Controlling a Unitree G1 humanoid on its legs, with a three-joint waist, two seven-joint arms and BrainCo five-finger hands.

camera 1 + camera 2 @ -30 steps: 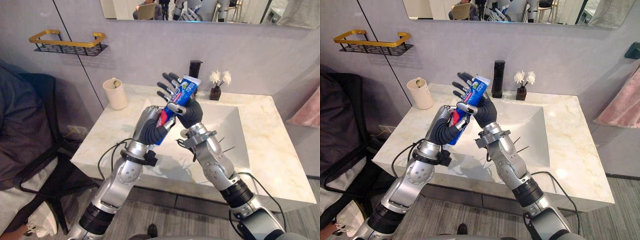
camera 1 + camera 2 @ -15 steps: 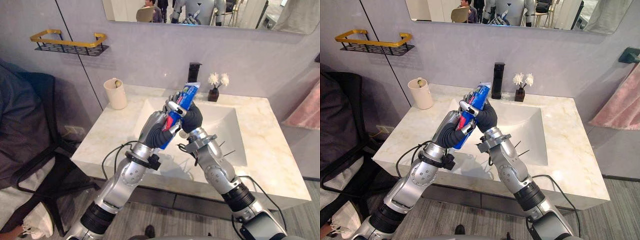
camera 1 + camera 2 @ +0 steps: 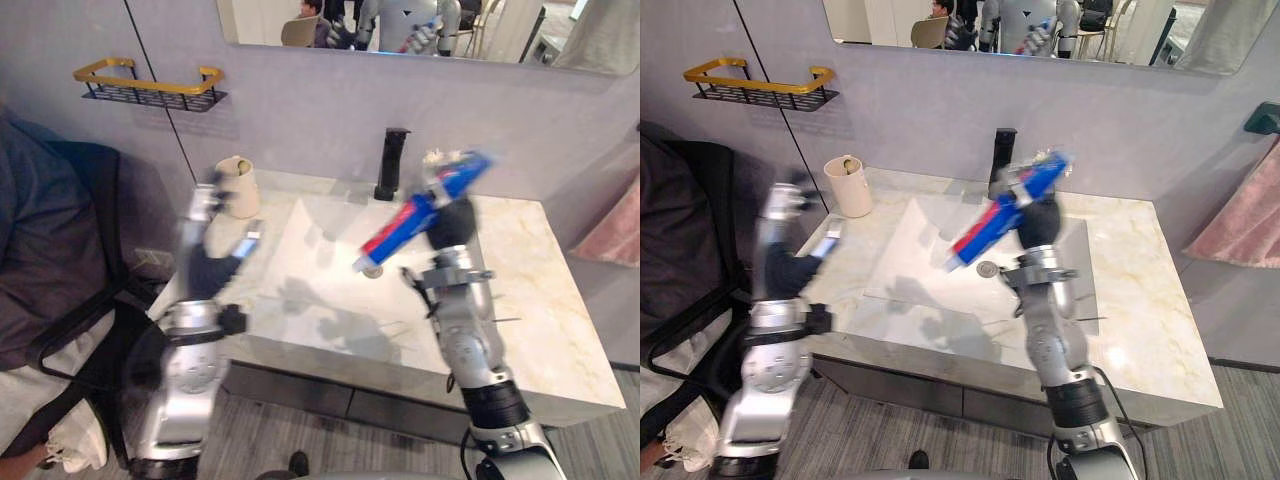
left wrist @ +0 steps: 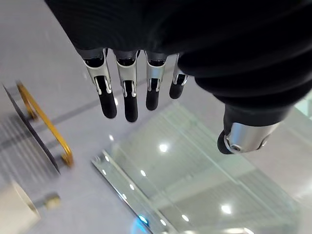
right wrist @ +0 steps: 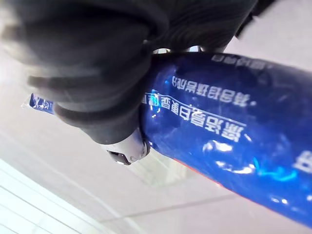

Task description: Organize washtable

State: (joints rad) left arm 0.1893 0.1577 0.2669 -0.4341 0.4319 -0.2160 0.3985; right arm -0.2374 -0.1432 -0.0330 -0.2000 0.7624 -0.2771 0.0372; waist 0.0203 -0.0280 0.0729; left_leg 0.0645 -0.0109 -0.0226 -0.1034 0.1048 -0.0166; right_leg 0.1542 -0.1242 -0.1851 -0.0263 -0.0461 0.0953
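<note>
Two hands: the right hand [image 3: 452, 222] and the left hand [image 3: 208, 265]. One tube [image 3: 420, 212], clasped in the right hand's fingers. One cup [image 3: 237, 187], just beyond the left hand's straight fingers [image 4: 126, 100]. One tap [image 3: 391, 163], behind the fingers that clasp the tube. One sink [image 3: 320, 260], one worktop [image 3: 545, 300], one mirror [image 3: 420, 30], one rack [image 3: 150, 85], one towel [image 3: 610, 225].

1. the blue toothpaste tube [image 5: 219, 112] bears rows of white characters along its side, upside down in the right wrist view and clear enough to read.
2. in the eye views its print is a blur.
</note>
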